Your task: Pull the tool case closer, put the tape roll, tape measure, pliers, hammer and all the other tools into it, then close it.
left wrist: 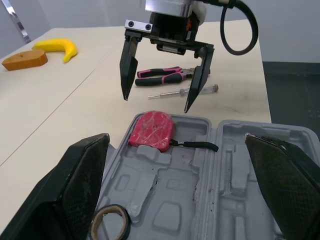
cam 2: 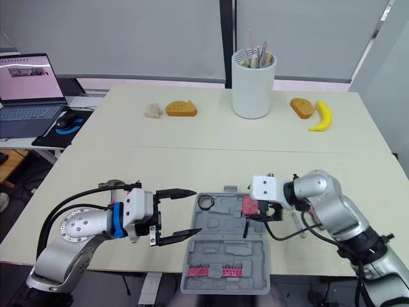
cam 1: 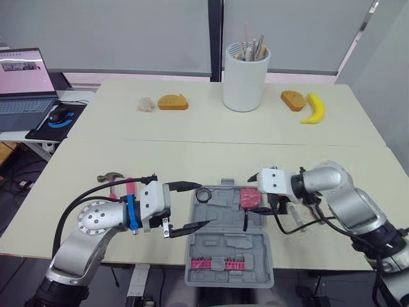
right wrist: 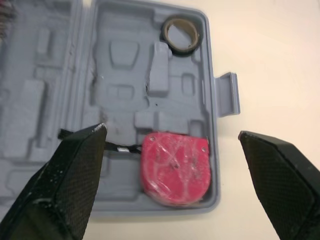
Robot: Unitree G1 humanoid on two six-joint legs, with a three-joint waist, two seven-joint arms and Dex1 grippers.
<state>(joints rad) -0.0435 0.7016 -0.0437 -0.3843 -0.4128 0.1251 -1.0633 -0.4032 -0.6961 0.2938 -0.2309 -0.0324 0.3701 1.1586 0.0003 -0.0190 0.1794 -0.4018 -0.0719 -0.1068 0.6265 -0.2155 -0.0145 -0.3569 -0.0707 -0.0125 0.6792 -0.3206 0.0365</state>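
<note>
Lower left, the left arm point(cam 1: 96, 220) reaches rightward, its left gripper point(cam 1: 202, 204) spread wide and empty at the open tool case's point(cam 1: 230, 256) left edge, with the tape roll point(cam 1: 204, 194) just beside its upper finger. Centre right, the bent right arm's point(cam 1: 339, 192) right gripper point(left wrist: 156, 102) hangs open and empty over the tape measure point(cam 1: 250, 198) in the case; the left wrist view adds pliers point(left wrist: 160, 76) beyond it

The left arm point(cam 1: 96, 220) is angling in from the near left, elbow bent, forearm pointing right. The left gripper point(cam 2: 197, 211) is lying level, its two fingers spread wide. The right arm point(cam 1: 339, 192) is bending in from the near right. The right gripper point(left wrist: 156, 102) is pointing down, fingers wide apart.
</note>
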